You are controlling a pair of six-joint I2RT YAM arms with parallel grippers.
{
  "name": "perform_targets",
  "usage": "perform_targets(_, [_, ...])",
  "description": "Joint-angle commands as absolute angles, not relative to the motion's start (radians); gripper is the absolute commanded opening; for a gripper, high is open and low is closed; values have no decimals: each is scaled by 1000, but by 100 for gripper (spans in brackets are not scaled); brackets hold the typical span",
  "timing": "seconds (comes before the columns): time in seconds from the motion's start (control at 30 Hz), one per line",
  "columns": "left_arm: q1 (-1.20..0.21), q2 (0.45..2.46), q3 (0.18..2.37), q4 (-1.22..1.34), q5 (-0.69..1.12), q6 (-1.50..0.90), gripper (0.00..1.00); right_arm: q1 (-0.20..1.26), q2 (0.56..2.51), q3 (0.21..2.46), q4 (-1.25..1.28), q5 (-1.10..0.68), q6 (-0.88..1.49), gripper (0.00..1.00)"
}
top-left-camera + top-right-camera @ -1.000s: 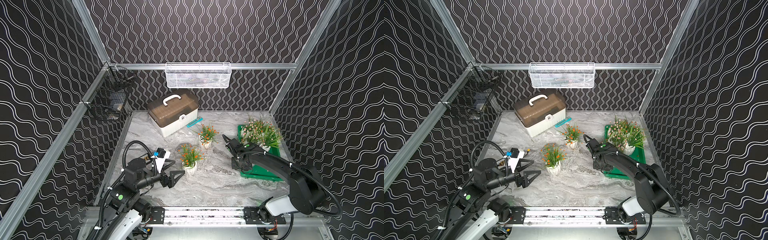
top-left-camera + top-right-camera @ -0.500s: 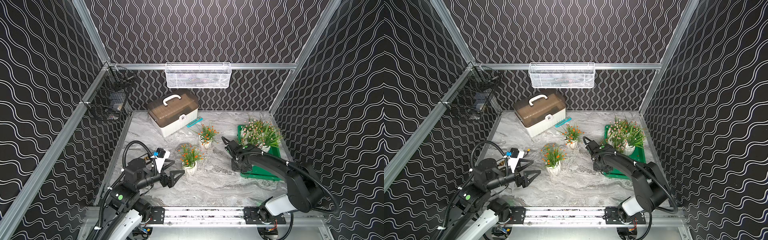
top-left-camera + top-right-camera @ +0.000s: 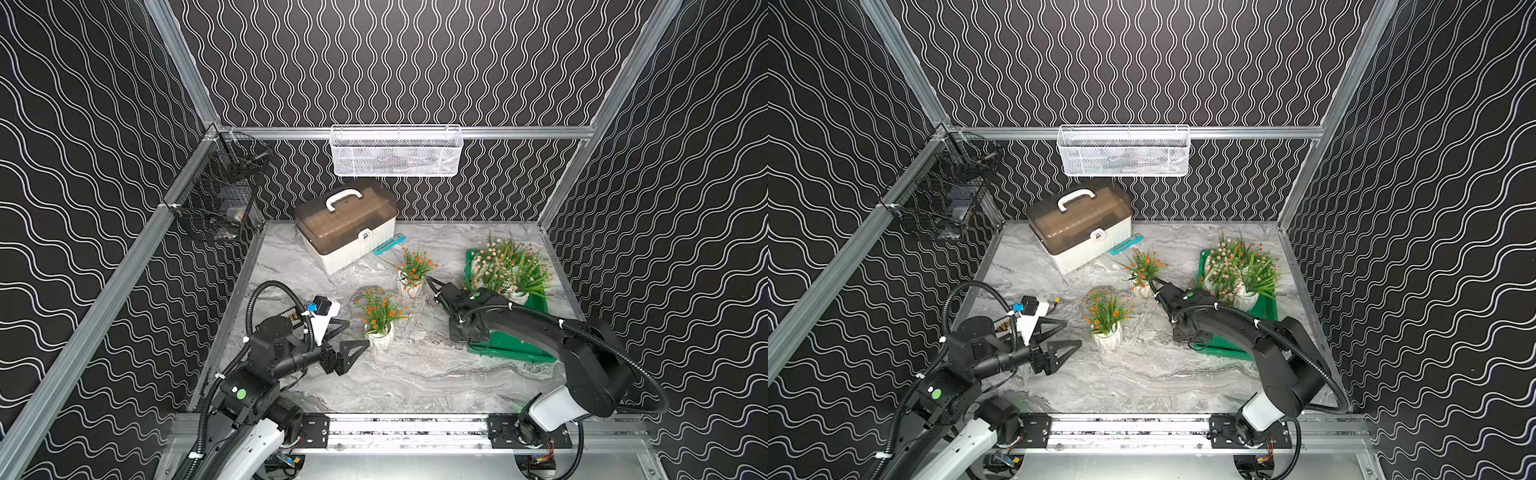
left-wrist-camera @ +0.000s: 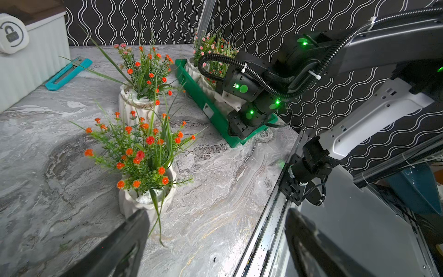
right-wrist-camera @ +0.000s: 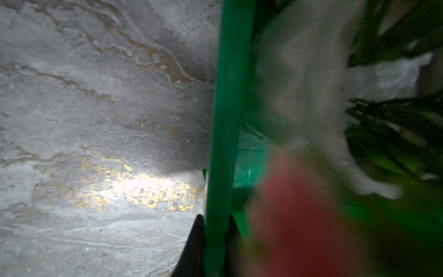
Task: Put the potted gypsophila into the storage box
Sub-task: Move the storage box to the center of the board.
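The tray (image 3: 515,347) lay along the table's (image 3: 415,374) right side, its long axis running front to back and the back end angled a little toward the middle. The right gripper (image 5: 214,230) pointed down at the tray's inner long wall near the front corner. Its jaws were pinched narrow on the rim, one finger outside and one inside.

A cluster of pots (image 3: 507,270) stood upright in the tray's back half, sprigs up. I could not count them through the leaves.

Two more stood upright on the bare table, well apart from the tray. The far pot (image 3: 409,286) was near the white case (image 3: 345,224), and the near pot (image 3: 380,336) was closer to me.

The left gripper (image 3: 353,334) was held high and level, aimed at the near pot with its jaws wide and holding nothing. Its fingertips were well above the pot's base and did not touch it.
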State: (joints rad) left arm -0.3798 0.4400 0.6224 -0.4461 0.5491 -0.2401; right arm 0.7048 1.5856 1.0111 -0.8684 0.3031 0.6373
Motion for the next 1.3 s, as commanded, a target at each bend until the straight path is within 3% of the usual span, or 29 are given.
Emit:
perform_targets(0.0, [-378,439,626,-427,554,-236,91,738,1609,1038,-799,213,604,0])
perform_targets(0.37, [-379,446,626,-428,553,-235,92,799,1700,1141,-758,192,635,3])
perform_targets(0.57, [-379,446,629,-435,522,-239,92,802,1718,1211,-776,208,639,22])
perform_targets(0.9, [-379,437,639,-471,386,-263,92,838,1346,1093,-659,101,627,31])
perform_targets(1.07, [-379,488,684,-544,203,-363,87,828,1184,985,-506,-17,573,31])
perform_targets(1.27, [-380,575,792,-692,129,-423,81,699,1148,1000,-508,-224,508,30])
